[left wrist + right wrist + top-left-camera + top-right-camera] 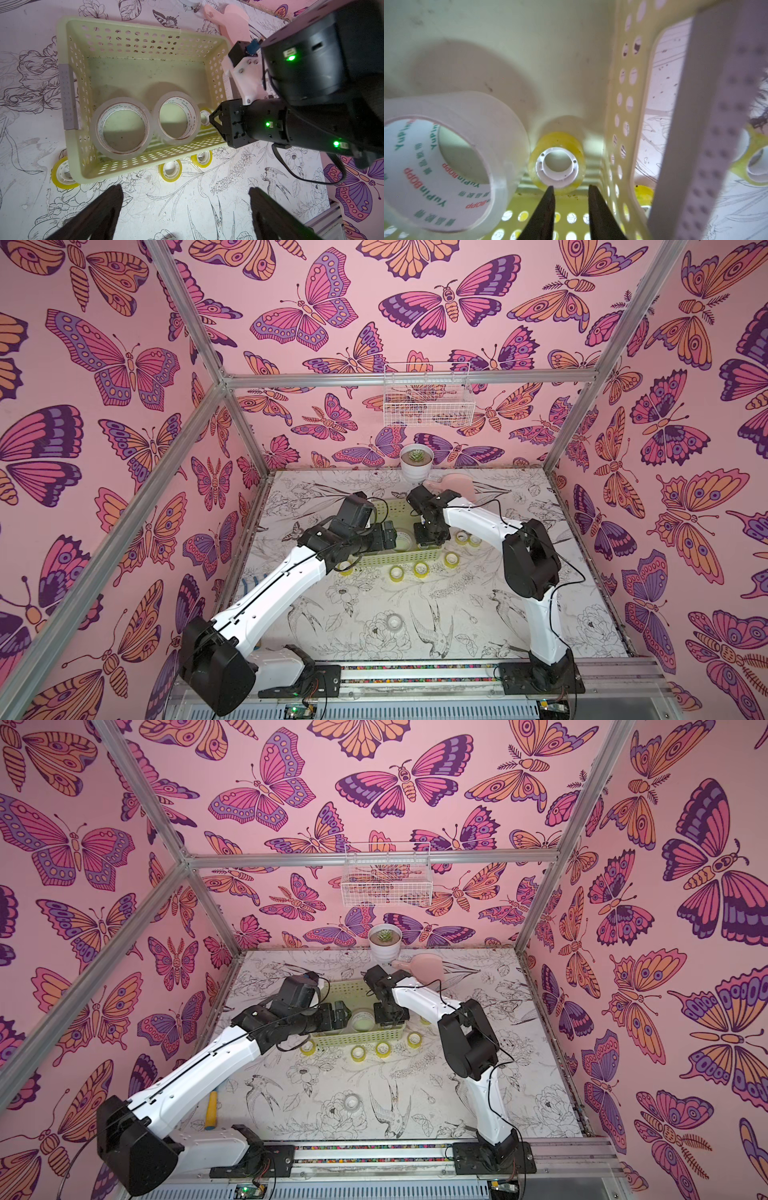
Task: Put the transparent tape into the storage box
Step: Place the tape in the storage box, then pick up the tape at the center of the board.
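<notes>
We see the pale yellow-green storage box [135,39] mid-frame in the left wrist view, holding two wide colourless rolls [94,133] [156,118], holes upward, and a small yellow roll [204,118]. Three yellow rolls [62,172] lie just below it on the surface [207,207].

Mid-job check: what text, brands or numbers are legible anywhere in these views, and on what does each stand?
"YuPinBOPP": repeated round the inner core of the large clear tape roll lying in the storage box, "YuPin" in green, "BOPP" in red; right wrist view.
Small green characters beside it: too blurred to read.
Grey print on the second large roll, left wrist view: too small to read.
No other text shows.
</notes>
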